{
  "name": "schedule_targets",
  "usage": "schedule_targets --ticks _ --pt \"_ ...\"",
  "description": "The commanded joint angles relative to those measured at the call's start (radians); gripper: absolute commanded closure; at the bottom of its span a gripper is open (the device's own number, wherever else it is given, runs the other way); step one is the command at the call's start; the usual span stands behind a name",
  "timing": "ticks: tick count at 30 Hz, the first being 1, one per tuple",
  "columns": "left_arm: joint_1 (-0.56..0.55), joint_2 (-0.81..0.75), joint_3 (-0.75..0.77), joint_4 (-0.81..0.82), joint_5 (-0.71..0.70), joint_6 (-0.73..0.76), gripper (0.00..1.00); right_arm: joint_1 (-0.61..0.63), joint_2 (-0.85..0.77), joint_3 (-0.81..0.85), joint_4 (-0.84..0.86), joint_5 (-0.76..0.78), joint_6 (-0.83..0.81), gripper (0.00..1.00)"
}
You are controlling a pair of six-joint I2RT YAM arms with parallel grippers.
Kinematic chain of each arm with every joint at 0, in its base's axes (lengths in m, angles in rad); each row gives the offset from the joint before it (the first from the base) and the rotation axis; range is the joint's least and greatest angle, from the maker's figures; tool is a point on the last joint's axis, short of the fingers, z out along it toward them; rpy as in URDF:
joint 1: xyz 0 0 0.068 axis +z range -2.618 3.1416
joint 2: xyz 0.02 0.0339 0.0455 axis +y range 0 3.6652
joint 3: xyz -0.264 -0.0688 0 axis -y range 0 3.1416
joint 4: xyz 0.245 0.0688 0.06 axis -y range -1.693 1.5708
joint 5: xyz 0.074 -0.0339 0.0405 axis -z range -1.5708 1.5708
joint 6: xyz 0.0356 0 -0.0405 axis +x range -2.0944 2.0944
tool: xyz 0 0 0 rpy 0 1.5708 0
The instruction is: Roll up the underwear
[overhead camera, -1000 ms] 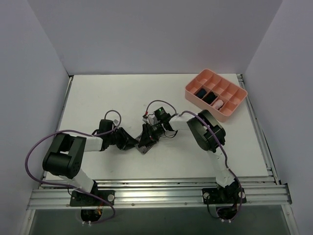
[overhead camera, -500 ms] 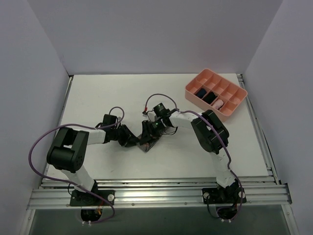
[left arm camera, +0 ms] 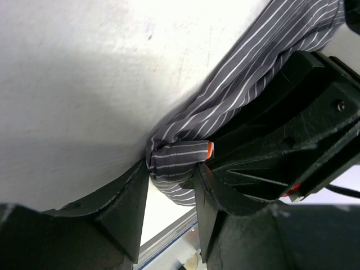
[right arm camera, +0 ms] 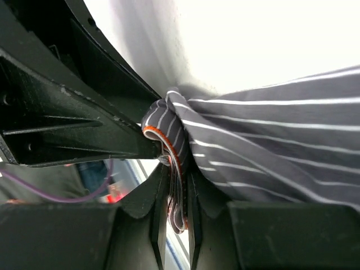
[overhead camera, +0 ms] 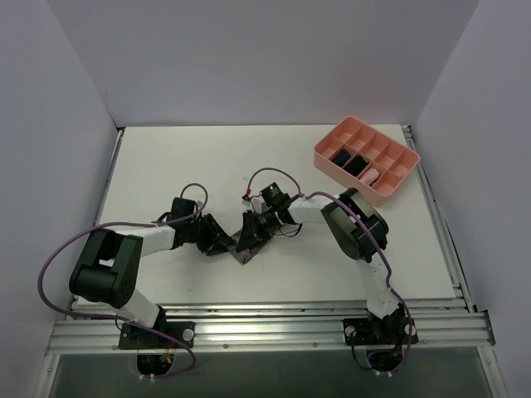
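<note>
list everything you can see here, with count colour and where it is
grey pinstriped cloth underwear: one, grey with thin white stripes and an orange tag, table centre, bunched between both claws
pink plastic divided tray: one, pink, far right of table
small rolled bundles: three, blue, dark and pink, in tray compartments
white table: one, white
left claw: one, black, jaws around one end of the cloth
right claw: one, black, pinching the orange-trimmed edge
</note>
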Motion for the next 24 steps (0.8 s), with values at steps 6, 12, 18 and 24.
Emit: schedule_targets --ticks 6,12,18,24 --pt "0.015 -0.045 -0.093 0.009 -0.023 0.057 0.52 -0.021 0.043 -0.096 0.287 -0.065 0.288 1.0" --pt "0.015 -0.037 -0.115 0.029 -0.027 0.055 0.5 -0.022 0.056 -0.136 0.477 -0.081 0.43 1.0" --pt "0.015 -0.006 -0.087 0.013 -0.053 0.055 0.5 -0.01 0.074 -0.212 0.741 -0.09 0.623 1.0" --pt "0.017 0.02 -0.081 0.007 -0.081 0.048 0.5 -0.004 0.083 -0.252 0.839 -0.09 0.683 1.0"
